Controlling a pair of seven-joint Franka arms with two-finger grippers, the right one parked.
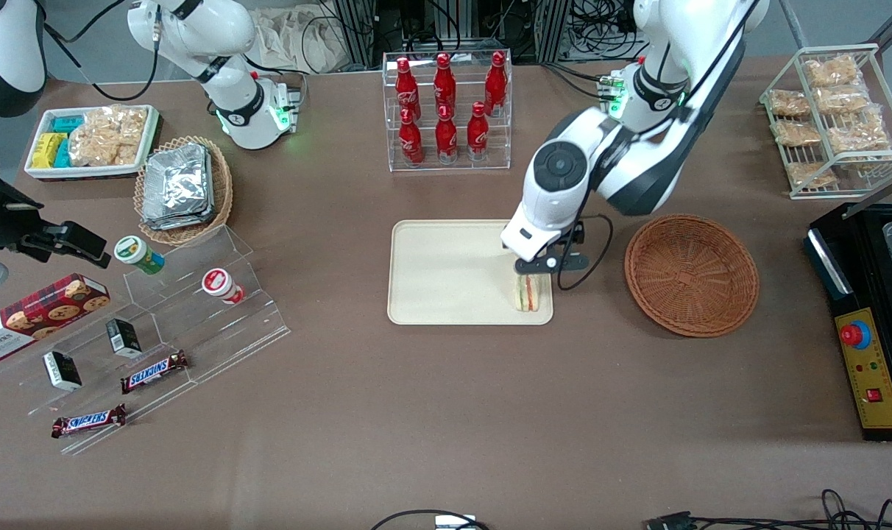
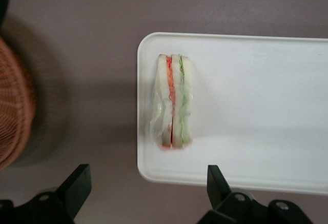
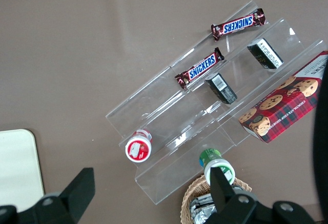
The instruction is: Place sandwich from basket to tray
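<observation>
Resting on the tray (image 1: pixel 446 272), at the corner nearest the basket (image 1: pixel 691 274) and close to the rim facing the front camera, the sandwich (image 1: pixel 532 293) (image 2: pixel 173 101), standing on edge with its white bread slices and its orange-pink and green filling layers showing through the clear wrap. Hovering directly above the sandwich, the left arm's gripper (image 1: pixel 536 269) (image 2: pixel 148 185), with the fingers (image 2: pixel 77 183) spread wide apart and gripping nothing; in the left wrist view, clear space showing between both dark fingertips and the wrap, and the sandwich lying wholly inside the tray's (image 2: pixel 256 106) rim. Sitting on the brown surface (image 1: pixel 431 412) just beside the tray toward the working arm's end, the reddish-brown basket (image 2: pixel 13 106), holding nothing visible. Standing farther from the front camera than the tray, a clear rack of red bottles (image 1: pixel 446 110). Lying toward the parked arm's end of the surface, a clear stepped stand (image 1: pixel 174 331) (image 3: pixel 215 106) carrying Snickers bars (image 1: pixel 154 372) (image 3: pixel 201 68), small cups and dark boxes, with a tan basket of foil packets (image 1: pixel 183 188) farther from the front camera than that stand.
</observation>
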